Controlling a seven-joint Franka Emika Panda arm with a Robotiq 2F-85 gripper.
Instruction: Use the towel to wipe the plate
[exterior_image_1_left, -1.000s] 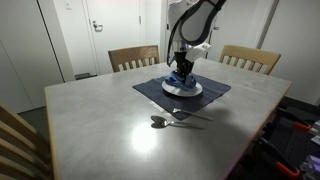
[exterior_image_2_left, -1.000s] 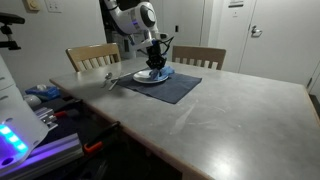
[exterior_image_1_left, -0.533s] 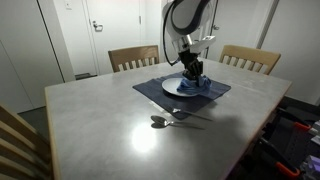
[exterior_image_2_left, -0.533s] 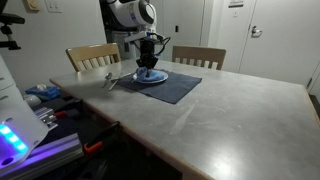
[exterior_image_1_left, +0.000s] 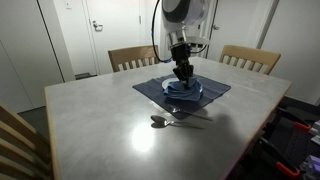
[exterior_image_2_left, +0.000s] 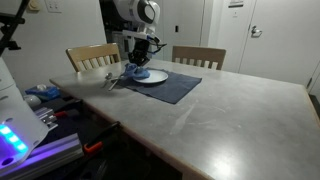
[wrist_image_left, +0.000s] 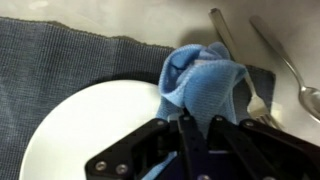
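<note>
A white plate (exterior_image_1_left: 183, 88) (exterior_image_2_left: 150, 76) (wrist_image_left: 90, 130) sits on a dark blue placemat (exterior_image_1_left: 212, 93) (exterior_image_2_left: 175, 88) (wrist_image_left: 50, 60). My gripper (exterior_image_1_left: 182, 72) (exterior_image_2_left: 137, 68) (wrist_image_left: 197, 130) is shut on a bunched light blue towel (wrist_image_left: 205, 80) (exterior_image_1_left: 184, 84) (exterior_image_2_left: 133, 72) and holds it up over the plate's edge, on the side near the cutlery.
A spoon (exterior_image_1_left: 160, 121) (wrist_image_left: 295, 75) and a fork (exterior_image_1_left: 190, 113) (wrist_image_left: 240, 65) lie on the grey table (exterior_image_1_left: 100, 120) just beside the placemat. Wooden chairs (exterior_image_1_left: 133, 58) (exterior_image_1_left: 250, 58) stand behind the table. Equipment (exterior_image_2_left: 30, 130) sits past the table edge.
My gripper has dragged the towel across the plate, first toward one side, then back over to the edge nearest the fork and spoon.
</note>
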